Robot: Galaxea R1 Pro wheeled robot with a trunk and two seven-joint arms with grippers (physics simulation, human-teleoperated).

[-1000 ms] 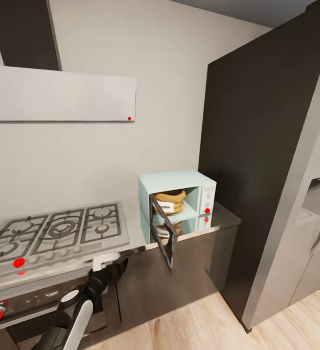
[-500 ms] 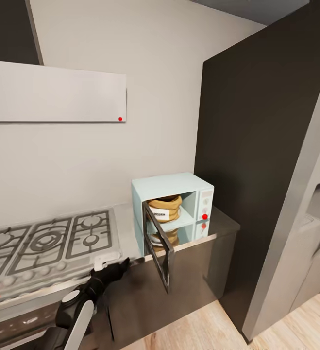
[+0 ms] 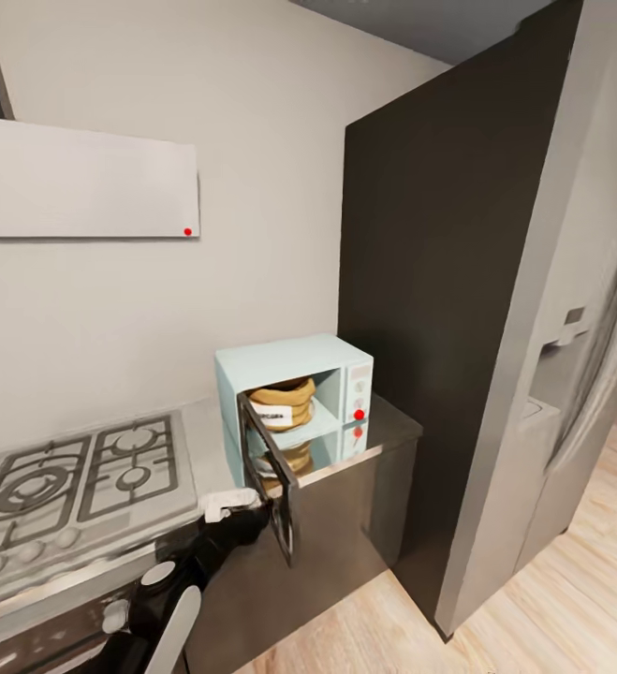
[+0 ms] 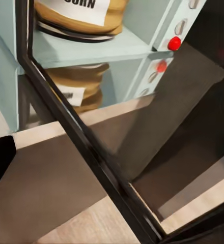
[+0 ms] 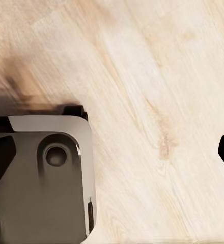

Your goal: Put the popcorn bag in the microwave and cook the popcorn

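The left gripper (image 3: 242,510), whose jaw state I cannot tell, sits just left of the open door (image 3: 269,477), the nearer arm to swing it toward the microwave (image 3: 294,398) holding the popcorn bag (image 3: 282,402)
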